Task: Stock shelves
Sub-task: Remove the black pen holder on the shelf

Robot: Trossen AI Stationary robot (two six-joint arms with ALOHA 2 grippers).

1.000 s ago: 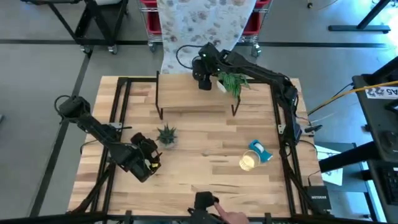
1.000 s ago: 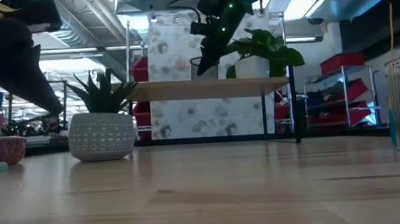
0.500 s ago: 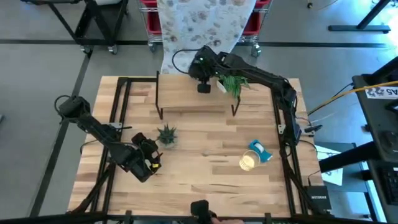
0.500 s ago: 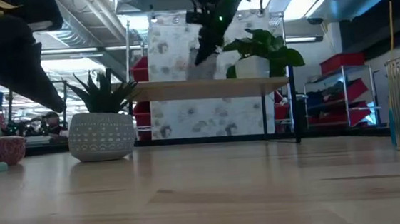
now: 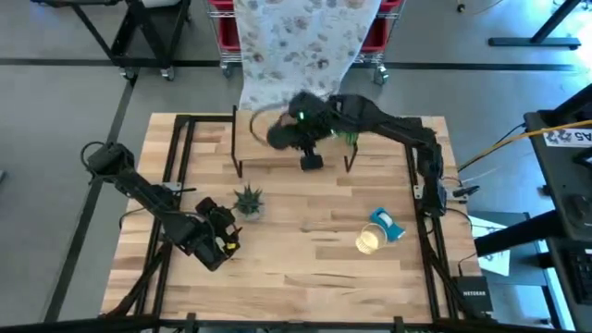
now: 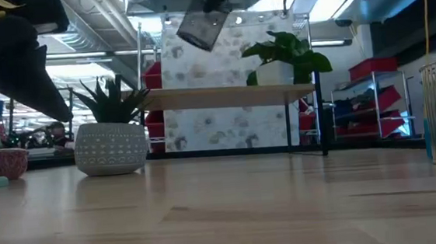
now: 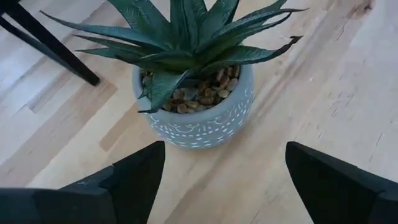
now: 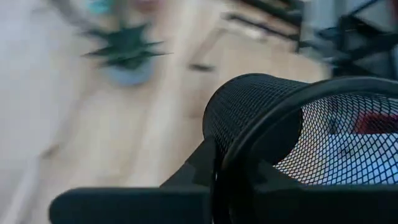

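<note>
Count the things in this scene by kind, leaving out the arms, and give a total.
Potted plants: 2, a leafy plant on the shelves and a spiky succulent.
Containers: 3, a black mesh cup in the right gripper, a gold wire basket and a red patterned pot.
Shelves: 1.
Blue object: 1.
Pale green object: 1.
Total: 8.

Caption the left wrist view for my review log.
Left gripper, fingers open, faces a spiky succulent in a patterned grey pot on the tabletop.

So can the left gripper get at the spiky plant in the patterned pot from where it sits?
Probably yes. The left gripper is open and faces the spiky plant directly, with only bare tabletop between them; the shelf leg stands off to one side.
</note>
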